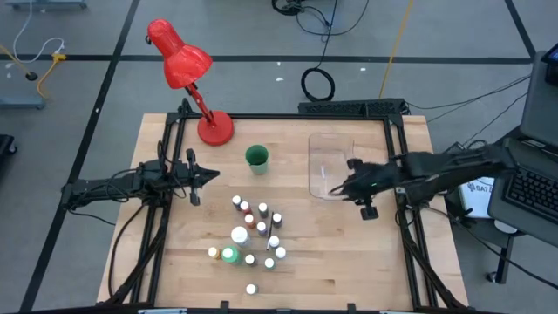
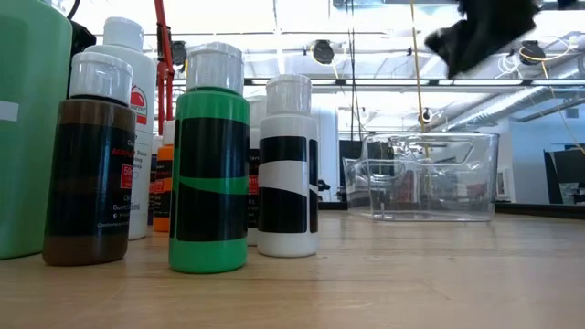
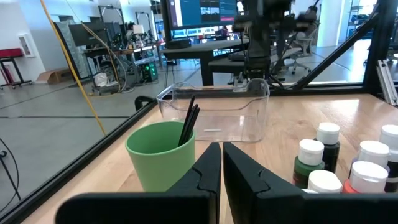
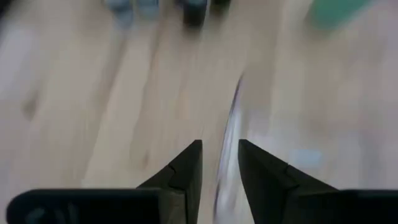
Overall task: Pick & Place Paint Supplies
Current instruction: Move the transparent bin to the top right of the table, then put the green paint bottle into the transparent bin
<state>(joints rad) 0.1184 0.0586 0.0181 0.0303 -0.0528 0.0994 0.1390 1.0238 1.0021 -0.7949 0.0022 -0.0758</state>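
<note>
Several small white-capped paint bottles (image 1: pixel 255 228) stand in a cluster on the table's near middle; in the low view a brown one (image 2: pixel 90 164), a green one (image 2: pixel 210 169) and a white one (image 2: pixel 288 178) stand upright. Thin dark brushes (image 3: pixel 188 119) lean on the green cup's (image 1: pixel 256 157) rim. My right gripper (image 4: pixel 221 155) hovers open over the clear tray's (image 1: pixel 331 161) near right corner, fingers slanting down, nothing between them. My left gripper (image 3: pixel 221 158) is shut and level at the table's left, pointing toward the cup.
A red desk lamp (image 1: pixel 196 87) stands at the far left of the table. A black frame rail (image 1: pixel 397 166) runs along the table's edges. Bare wood lies between the bottle cluster and the tray, and along the near right.
</note>
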